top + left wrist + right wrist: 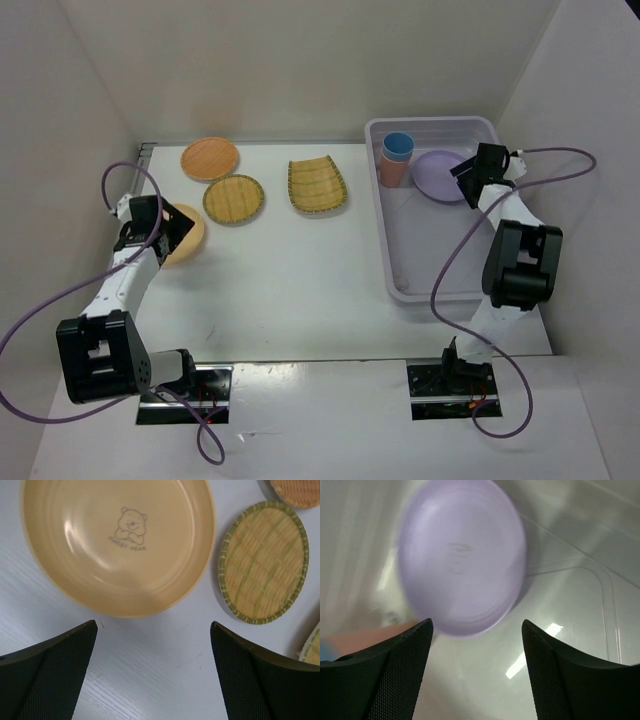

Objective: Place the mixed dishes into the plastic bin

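The plastic bin [441, 262] stands at the right. Inside its far end are a blue cup [399, 146] nested in a coral cup [392, 173] and a lavender plate [438, 177]. My right gripper [463, 173] hovers open just over that lavender plate [462, 555], holding nothing [477, 624]. At the left, my left gripper [166, 226] is open above the near edge of an orange plate [117, 540] with a bear print, not touching it [154, 625]. Another orange plate [210, 158], a round woven plate [233, 199] and a squarish woven plate [318, 186] lie on the table.
White walls close in the table on three sides. The bin's near half [570, 605] holds nothing. The round woven plate [263, 569] lies just right of the bear plate, close to my left gripper.
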{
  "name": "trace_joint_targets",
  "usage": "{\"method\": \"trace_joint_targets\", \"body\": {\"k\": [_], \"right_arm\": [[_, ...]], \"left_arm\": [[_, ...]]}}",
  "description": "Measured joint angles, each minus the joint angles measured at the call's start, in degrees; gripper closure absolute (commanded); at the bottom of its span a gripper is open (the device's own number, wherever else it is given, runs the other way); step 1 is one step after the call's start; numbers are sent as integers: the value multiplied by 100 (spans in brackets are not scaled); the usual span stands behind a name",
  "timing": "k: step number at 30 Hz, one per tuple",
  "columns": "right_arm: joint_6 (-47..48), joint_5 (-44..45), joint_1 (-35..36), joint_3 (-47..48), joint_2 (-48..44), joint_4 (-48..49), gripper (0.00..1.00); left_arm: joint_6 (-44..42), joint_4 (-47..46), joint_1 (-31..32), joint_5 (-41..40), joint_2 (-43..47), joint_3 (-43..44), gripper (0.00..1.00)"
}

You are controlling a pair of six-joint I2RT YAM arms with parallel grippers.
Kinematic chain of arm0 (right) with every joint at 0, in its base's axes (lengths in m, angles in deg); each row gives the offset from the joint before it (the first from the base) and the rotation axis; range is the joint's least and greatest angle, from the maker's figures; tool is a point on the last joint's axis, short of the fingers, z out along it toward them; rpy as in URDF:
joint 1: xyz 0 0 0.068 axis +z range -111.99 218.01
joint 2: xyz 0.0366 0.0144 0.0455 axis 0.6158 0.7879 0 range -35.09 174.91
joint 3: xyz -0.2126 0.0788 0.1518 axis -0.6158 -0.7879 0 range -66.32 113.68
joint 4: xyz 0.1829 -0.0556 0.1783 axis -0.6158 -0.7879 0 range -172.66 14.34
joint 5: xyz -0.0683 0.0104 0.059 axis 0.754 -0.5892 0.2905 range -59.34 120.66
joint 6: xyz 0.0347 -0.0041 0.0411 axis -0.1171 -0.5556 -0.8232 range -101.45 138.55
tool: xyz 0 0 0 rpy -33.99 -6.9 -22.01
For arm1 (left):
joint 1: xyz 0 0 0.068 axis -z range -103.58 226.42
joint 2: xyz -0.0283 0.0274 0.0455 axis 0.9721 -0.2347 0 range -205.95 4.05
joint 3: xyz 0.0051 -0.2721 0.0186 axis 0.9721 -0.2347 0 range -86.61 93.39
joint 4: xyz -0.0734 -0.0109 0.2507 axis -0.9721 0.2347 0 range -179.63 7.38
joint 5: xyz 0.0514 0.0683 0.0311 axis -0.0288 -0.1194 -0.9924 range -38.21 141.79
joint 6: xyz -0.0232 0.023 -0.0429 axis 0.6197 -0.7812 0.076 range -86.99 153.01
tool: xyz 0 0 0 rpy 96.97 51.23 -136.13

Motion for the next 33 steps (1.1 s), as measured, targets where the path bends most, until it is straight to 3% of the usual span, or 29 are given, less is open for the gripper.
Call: {"method": "trace_joint_targets", "body": {"k": [9,12,18,24,30,33], "right_arm": [[494,-151,404,-772,-2603,15,23],[743,-249,619,-804,-3049,-9,23],[1123,-278,1281,-802,-3252,-192,23],[1226,-684,1504,-752,-3432,-341,23],[1665,-706,2553,-356,-3539,-339,23],[1849,-850,2732,-330,-3633,-326,23]], "left_arm": [[953,271,-57,-804,157,-444,0],[1357,278,-59,-999,160,-645,0],[1882,343,-59,-1318,149,-833,0],[2111,157,-59,-1471,-256,-831,1],[2260,90,-103,-1456,-839,-780,4],[2275,76,-101,-1445,-946,-664,7]]}}
